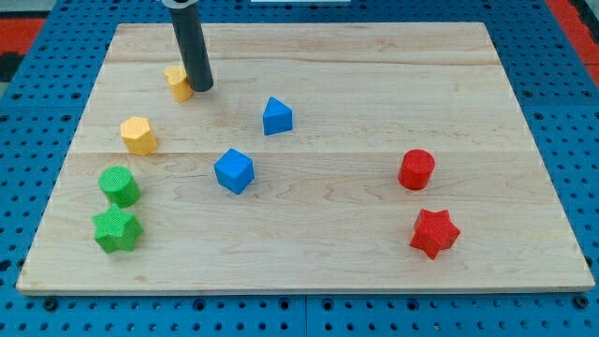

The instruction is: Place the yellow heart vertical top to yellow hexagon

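The yellow heart lies near the view's top left of the wooden board. My tip rests right against the heart's right side, partly hiding it. The yellow hexagon lies below and a little left of the heart, with a gap of bare wood between them.
A blue triangular block and a blue cube lie mid-board. A green cylinder and a green star sit at the lower left. A red cylinder and a red star sit at the right. The board's edge borders blue pegboard.
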